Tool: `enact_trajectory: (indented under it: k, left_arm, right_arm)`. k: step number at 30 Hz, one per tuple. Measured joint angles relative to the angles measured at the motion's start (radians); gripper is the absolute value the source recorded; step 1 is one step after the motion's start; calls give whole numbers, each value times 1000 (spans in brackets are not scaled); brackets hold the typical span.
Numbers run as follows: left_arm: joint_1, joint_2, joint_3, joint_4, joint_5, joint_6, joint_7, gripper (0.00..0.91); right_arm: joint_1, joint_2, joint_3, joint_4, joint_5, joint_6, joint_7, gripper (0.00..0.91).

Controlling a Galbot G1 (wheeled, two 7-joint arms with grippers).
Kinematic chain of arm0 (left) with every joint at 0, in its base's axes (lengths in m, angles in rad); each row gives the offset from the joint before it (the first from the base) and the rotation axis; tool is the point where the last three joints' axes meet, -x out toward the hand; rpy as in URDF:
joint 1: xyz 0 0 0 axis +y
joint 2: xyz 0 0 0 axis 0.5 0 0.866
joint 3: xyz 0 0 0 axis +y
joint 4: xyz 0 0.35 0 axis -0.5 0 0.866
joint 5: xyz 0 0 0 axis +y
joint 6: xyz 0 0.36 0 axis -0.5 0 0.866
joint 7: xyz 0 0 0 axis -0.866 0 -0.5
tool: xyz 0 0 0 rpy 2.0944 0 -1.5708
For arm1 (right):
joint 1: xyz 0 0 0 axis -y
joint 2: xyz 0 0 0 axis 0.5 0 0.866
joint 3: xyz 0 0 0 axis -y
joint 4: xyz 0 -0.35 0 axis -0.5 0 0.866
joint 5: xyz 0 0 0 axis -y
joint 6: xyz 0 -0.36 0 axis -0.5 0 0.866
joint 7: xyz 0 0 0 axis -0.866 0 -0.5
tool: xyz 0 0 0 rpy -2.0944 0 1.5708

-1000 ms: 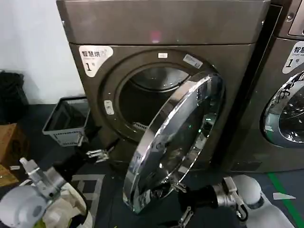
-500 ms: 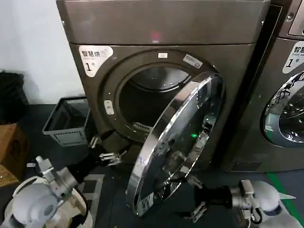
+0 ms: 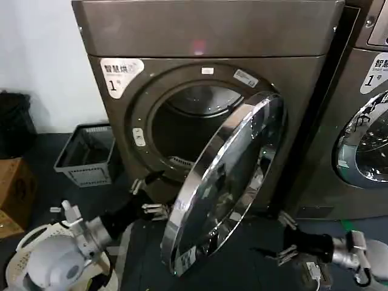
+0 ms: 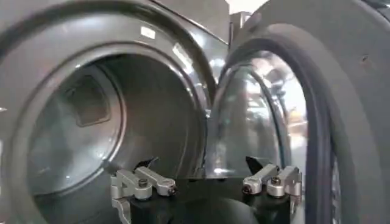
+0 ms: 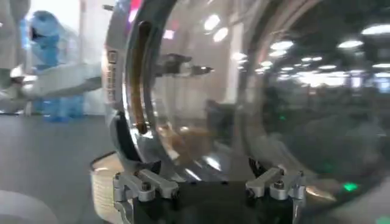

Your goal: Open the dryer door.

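Note:
The dryer (image 3: 206,36) is the bronze-grey machine with the white "1" sticker, and its drum mouth (image 3: 188,130) stands uncovered. The dryer door (image 3: 227,182) hangs swung out on its right-side hinge, chrome rim toward me. My left gripper (image 3: 147,197) is open just below the mouth, left of the door's free edge and touching nothing. In the left wrist view it (image 4: 201,163) faces the drum (image 4: 91,115), with the door's grey inner face (image 4: 341,91) beside it. My right gripper (image 3: 284,237) is open, low and right of the door, apart from it. In the right wrist view it (image 5: 204,165) faces the door's glass (image 5: 244,91).
A grey plastic basket (image 3: 85,154) sits on the floor left of the dryer, with a cardboard box (image 3: 15,188) and a black bag (image 3: 12,121) farther left. The twin machine (image 3: 364,139) stands close on the right. A white basket (image 3: 21,251) lies by my left arm.
The right gripper has drawn back rightward from the door's lower rim. The left gripper has moved forward and right toward the drum mouth. The door has swung slightly wider.

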Motion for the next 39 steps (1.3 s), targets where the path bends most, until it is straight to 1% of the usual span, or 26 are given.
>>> enact_trajectory:
  k: [7, 13, 19, 22, 25, 35, 39]
  left_arm:
    - [-37, 21, 63, 0, -13, 3, -2, 907]
    - [-71, 25, 130, 9, -37, 4, -6, 907]
    - [-111, 35, 202, 27, -60, -3, -8, 907]
    - [-130, 45, 238, 34, -67, -15, -7, 907]
    - [-151, 52, 278, 46, -66, -34, -6, 907]
    - [-246, 41, 426, 77, -64, -47, -13, 907]
    - [-296, 39, 495, 101, -63, -51, -18, 907]
  right_arm:
    - [-29, 31, 150, -14, 15, -1, 65, 907]
    - [-48, 40, 283, -26, 11, -21, 115, 907]
    - [-60, 32, 405, -16, 55, -51, 204, 907]
    - [-71, 27, 459, -10, 72, -69, 273, 907]
    - [-78, 21, 497, -12, 86, -74, 344, 907]
    - [-75, -8, 598, 25, 110, -95, 748, 907]
    - [-73, -25, 627, 27, 110, -112, 875, 907]
